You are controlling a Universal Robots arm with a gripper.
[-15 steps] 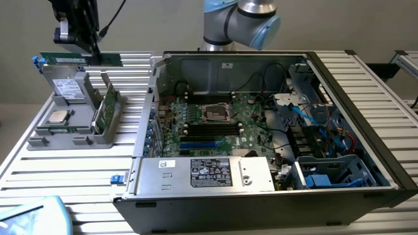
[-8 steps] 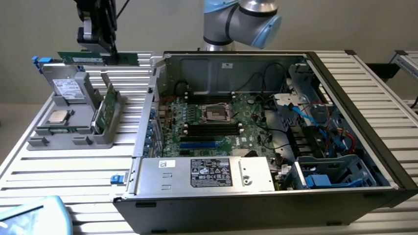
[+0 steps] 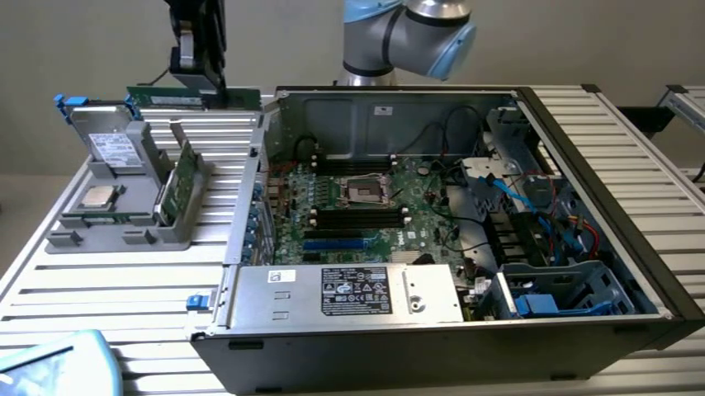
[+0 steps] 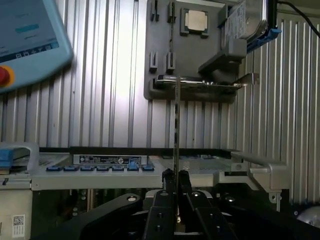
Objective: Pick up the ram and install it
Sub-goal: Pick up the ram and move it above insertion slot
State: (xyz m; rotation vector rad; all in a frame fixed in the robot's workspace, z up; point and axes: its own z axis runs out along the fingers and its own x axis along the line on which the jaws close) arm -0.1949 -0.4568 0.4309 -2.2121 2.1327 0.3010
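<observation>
The ram is a long, thin green stick held level in the air above the back left of the slatted table, just outside the computer case's left wall. My gripper is shut on it from above. In the wrist view the ram shows edge-on as a thin line rising out of my gripper, whose black fingers press against both its faces. The motherboard's black memory slots lie inside the open case, to the exterior view's right of the ram and lower.
The open computer case takes up the exterior view's right. A grey holder tray at the left carries a silver processor, a green card and a hard drive. A teach pendant lies on the table.
</observation>
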